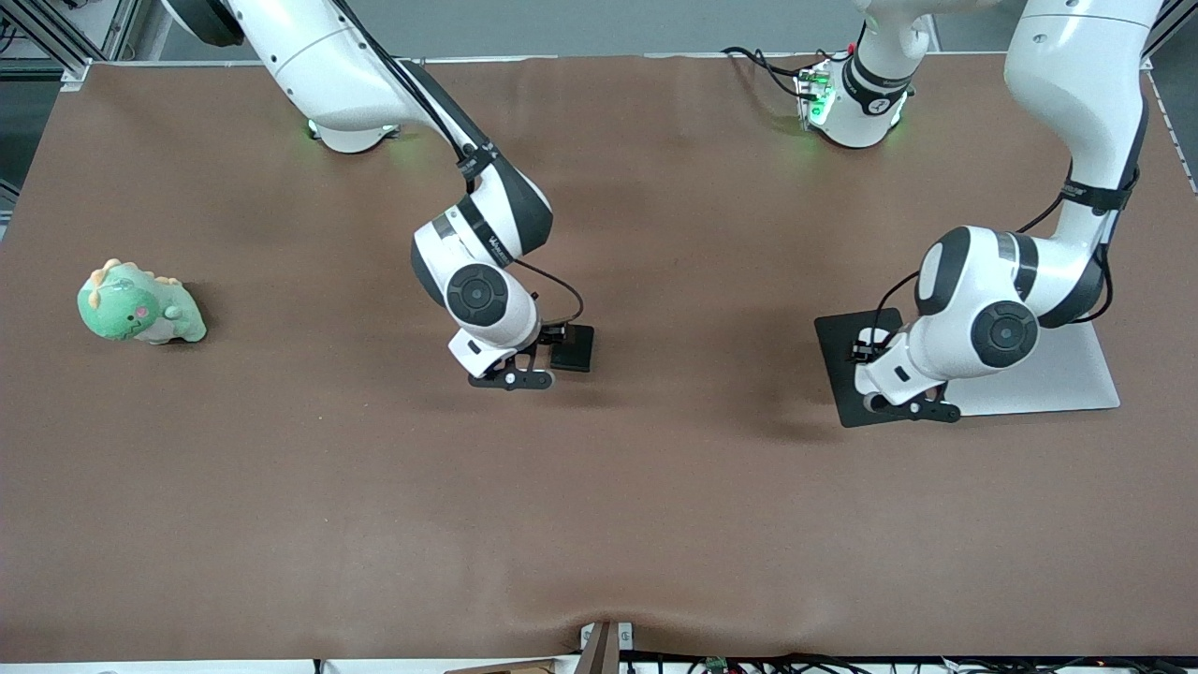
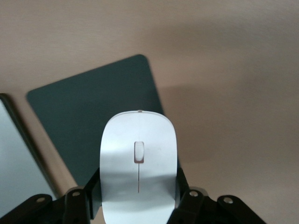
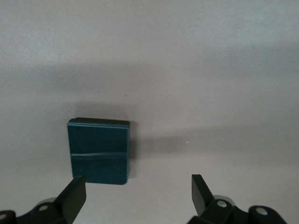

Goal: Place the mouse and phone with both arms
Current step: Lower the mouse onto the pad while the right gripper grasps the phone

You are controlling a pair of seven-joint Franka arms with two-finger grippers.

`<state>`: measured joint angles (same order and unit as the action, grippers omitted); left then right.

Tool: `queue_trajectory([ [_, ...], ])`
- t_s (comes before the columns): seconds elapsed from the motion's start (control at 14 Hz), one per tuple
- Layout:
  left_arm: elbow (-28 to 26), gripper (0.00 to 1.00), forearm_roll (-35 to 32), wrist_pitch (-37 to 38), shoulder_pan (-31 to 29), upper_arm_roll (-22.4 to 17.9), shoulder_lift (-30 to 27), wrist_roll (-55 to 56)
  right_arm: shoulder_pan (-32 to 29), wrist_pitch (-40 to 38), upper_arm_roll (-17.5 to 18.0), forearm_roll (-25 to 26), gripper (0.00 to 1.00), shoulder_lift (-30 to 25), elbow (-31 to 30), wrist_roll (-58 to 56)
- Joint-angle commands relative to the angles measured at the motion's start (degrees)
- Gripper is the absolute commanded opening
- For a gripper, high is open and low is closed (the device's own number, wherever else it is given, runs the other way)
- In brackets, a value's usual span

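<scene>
Glossy white oval mouse (image 2: pixel 138 170) is clamped in left gripper (image 2: pixel 138 198) over black flat mouse pad (image 2: pixel 93 116), prob. for set-down there. Small black slab phone (image 3: pixel 98 150) lies on brown table (image 1: pixel 281 487) under right gripper (image 3: pixel 138 196), spread wide, empty, not yet aligned for pickup.

The glossy white mouse (image 2: pixel 138 168) with a thin grey centre line is held above a black mat. The small black phone (image 3: pixel 98 151) lies flat on the brown table.
</scene>
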<state>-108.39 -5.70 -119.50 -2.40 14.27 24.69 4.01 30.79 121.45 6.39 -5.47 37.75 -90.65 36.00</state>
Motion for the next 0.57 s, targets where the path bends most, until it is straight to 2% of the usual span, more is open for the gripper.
queue_trajectory([
  [0.0,-0.85,0.0,-0.54,0.23,-0.06,0.93,0.09,-0.41,1.63,2.99,-0.15,-0.33,1.0,2.15,0.48,3.02],
  [0.21,-1.91,0.0,-0.46,-0.64,-0.76,0.85,0.44,-0.15,2.6,5.01,-0.15,-1.47,1.0,3.47,0.48,4.25],
  [0.5,-3.66,0.0,-0.54,-4.76,-5.32,0.84,1.67,1.09,3.05,9.67,-0.15,-1.83,1.0,5.93,0.65,6.19],
])
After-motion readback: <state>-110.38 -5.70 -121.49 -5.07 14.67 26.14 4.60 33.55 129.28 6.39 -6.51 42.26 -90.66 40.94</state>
